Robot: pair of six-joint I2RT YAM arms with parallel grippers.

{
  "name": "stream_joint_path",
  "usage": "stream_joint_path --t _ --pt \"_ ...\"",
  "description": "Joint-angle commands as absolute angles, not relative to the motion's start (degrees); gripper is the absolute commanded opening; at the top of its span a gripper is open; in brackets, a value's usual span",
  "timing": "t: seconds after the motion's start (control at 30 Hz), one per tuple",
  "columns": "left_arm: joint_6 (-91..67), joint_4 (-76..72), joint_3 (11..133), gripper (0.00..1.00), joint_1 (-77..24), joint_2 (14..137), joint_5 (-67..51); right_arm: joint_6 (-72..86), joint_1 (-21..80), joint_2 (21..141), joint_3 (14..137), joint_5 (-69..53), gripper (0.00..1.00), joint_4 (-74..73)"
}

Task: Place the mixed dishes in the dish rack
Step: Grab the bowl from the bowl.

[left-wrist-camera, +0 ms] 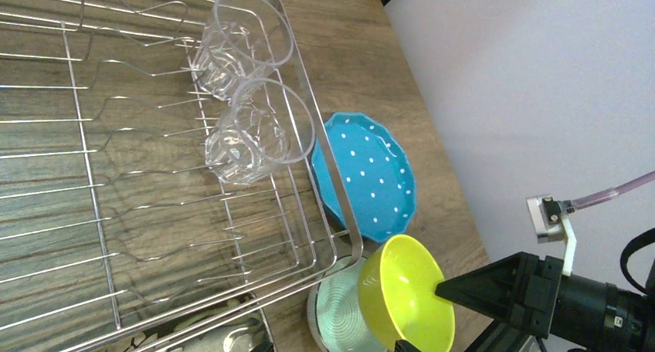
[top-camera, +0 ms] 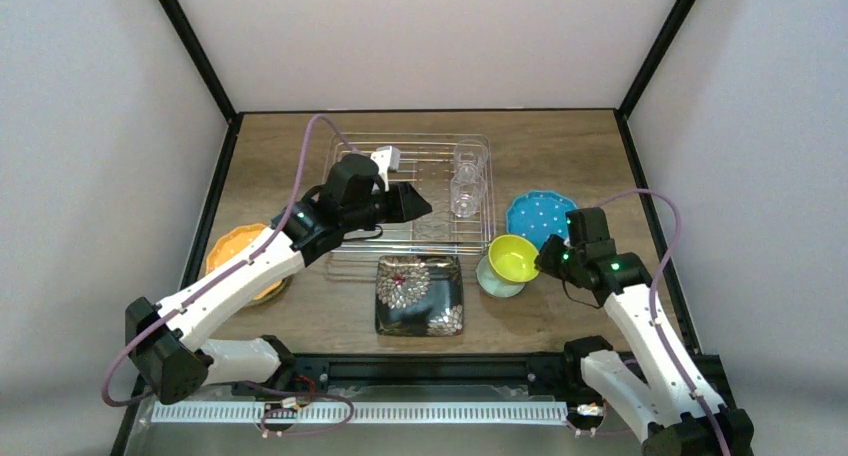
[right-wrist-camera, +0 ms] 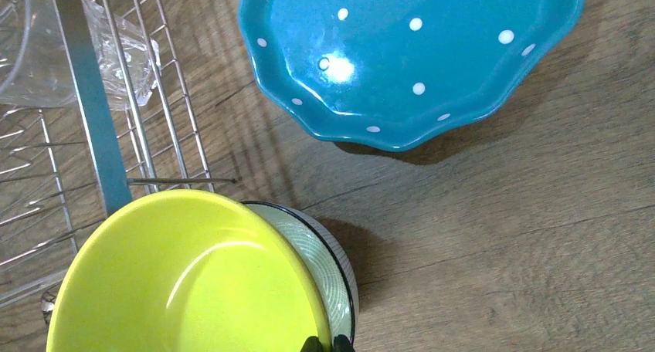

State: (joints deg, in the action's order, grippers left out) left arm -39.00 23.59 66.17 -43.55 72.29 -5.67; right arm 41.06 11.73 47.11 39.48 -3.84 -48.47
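So far, only the glassware is loaded. At the far left the orange plate [top-camera: 230,248] lies on the table [top-camera: 560,321], partly under the left arm and well apart from the rack [top-camera: 410,139]. The left gripper [top-camera: 408,202] hangs over the rack's middle with its jaws spread and nothing between them.

The rack holds two glasses [top-camera: 465,192], one behind the other along its right side; no other dish shows in it. Just in front of the rack the black plate [top-camera: 420,294] lies flat on the table.

To its right the mint bowl [top-camera: 492,281] sits just off the rack's near right corner. The yellow bowl [top-camera: 513,258] tilts above it, overlapping its rim, and I cannot tell whether the two touch. The right gripper [right-wrist-camera: 324,344] is clamped on the yellow bowl's rim. Behind the bowls the blue plate [top-camera: 540,216] rests on the table beside the rack's right side.

By my count two pieces are in and five in view are out: both dotted plates, the black plate and both bowls. The yellow bowl looks to be the piece in hand, likely bound for the rack.
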Motion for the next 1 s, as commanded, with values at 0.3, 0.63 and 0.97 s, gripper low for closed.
stream_joint_path --t 0.3,0.63,0.97 --pt "-39.81 22.68 65.1 0.91 -43.89 73.33 -7.2 42.14 11.95 44.83 44.39 -4.46 0.01 -50.7" --pt "-40.49 21.93 65.6 0.91 -43.92 75.1 -8.98 42.4 11.87 45.37 48.01 -6.47 0.01 -50.51" --pt "-42.33 21.24 69.35 0.91 -43.9 78.24 -11.62 42.05 11.95 48.8 52.74 -9.71 0.01 -46.34"
